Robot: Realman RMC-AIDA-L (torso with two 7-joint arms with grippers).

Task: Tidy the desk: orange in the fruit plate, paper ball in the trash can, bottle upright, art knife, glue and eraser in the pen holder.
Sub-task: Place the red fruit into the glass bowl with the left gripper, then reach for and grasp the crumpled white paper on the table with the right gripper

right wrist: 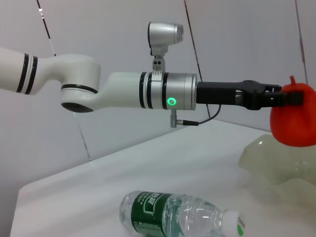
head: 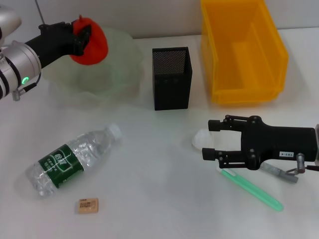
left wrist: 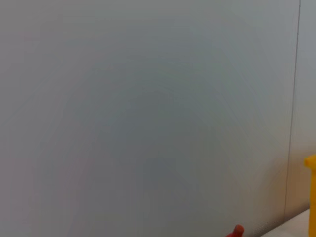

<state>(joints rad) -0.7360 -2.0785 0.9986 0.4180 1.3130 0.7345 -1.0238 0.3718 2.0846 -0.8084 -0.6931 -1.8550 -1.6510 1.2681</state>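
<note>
The orange [head: 91, 44] is held clamped in the left gripper [head: 82, 36] above the pale fruit plate [head: 112, 74], partly hidden by the fingers. The paper ball [head: 200, 139] is mostly in view just ahead of the spread fingers of the right gripper [head: 212, 139]. The bottle [head: 75, 159] is seen lying on its side.

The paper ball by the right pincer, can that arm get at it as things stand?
Probably yes. The right pincer is open with the paper ball on the table below its fingertips, and nothing stands between them; the green art knife lies beside it, off that line.
</note>
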